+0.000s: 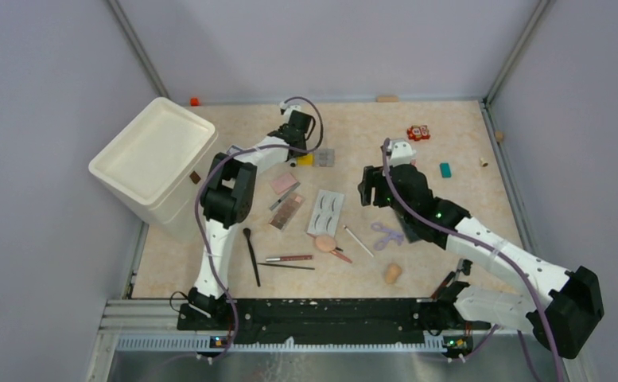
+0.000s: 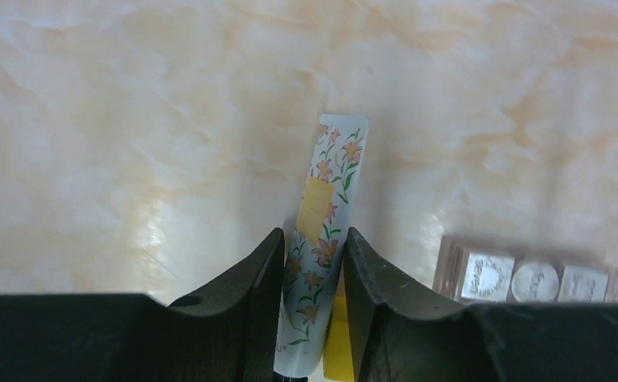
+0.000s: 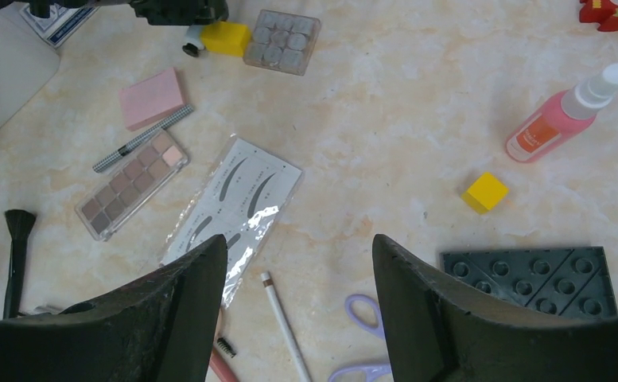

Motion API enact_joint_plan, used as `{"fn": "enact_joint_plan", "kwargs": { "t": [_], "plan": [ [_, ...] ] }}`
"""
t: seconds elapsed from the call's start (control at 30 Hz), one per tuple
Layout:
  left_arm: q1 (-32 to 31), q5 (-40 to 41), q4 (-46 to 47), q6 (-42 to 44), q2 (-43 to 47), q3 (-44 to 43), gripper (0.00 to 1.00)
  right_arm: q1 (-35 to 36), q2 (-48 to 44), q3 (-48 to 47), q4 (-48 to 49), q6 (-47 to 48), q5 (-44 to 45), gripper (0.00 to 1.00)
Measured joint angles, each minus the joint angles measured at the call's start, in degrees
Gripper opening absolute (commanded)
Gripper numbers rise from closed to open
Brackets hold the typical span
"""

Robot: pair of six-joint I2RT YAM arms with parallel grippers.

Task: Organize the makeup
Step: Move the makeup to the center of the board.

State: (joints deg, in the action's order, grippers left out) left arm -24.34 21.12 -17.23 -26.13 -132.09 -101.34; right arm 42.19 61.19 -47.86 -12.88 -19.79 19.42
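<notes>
Left claw (image 2: 313, 235) has the flowered tube (image 2: 331, 179) between its fingers, with the tube's end poking out ahead. The slick tube may twist or slide free on a lift, or the yellow block (image 2: 336, 342) wedged beside it may drag along. Fingers are clamped on both tube sides. Right claw (image 3: 299, 247) gapes wide, empty.
</notes>
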Motion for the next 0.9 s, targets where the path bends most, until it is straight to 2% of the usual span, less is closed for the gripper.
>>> {"fn": "enact_joint_plan", "kwargs": {
  "t": [0.2,0.37,0.6,0.77,0.9],
  "plan": [
    [-4.57,-3.3,6.05,3.39,2.71,6.01,0.39,0.0,-1.11,0.66,-0.96,-0.5,0.2,0.66],
    [-8.72,-6.62,10.1,5.77,2.97,7.69,0.43,0.0,-2.56,0.7,-1.75,-1.33,0.68,0.66],
    [-13.73,-8.66,13.88,6.01,6.58,14.23,0.47,0.0,-6.1,1.38,-2.93,-2.16,2.82,0.66],
    [-14.73,-11.15,14.64,4.74,11.1,20.55,0.6,0.0,-7.82,1.38,-3.13,-2.45,4.17,0.66],
    [-14.88,-11.52,11.93,4.33,13.53,22.4,0.68,0.0,-7.98,1.38,-3.52,-2.51,4.83,0.66]
  ]
}}
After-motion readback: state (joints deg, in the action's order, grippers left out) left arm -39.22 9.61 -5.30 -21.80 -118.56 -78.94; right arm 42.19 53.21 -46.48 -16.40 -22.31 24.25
